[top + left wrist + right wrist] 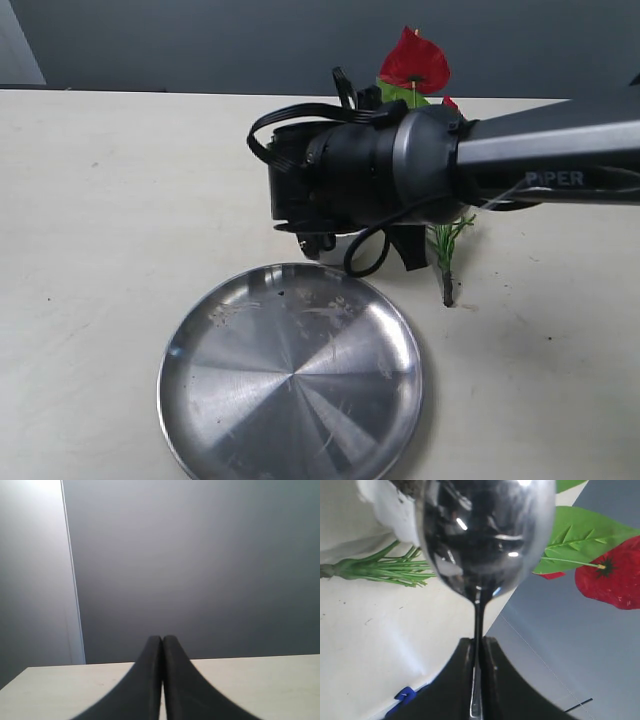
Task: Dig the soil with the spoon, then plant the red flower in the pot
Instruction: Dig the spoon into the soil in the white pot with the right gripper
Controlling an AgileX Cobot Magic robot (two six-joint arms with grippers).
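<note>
Right wrist view: right gripper clamped on spoon handle
Left gripper: fingers together, holding nothing
Flower: near plate, stem base to its right

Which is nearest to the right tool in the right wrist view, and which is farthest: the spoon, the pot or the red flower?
1. spoon, clamped in the right tool.
2. pot, just behind the spoon's bowl.
3. red flower, its bloom looks farthest, well past the bowl.

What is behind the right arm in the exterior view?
The red flower: one bloom rises above the right arm, and its stem base shows below. The arm covers the sprig's middle and anything else there.
</note>
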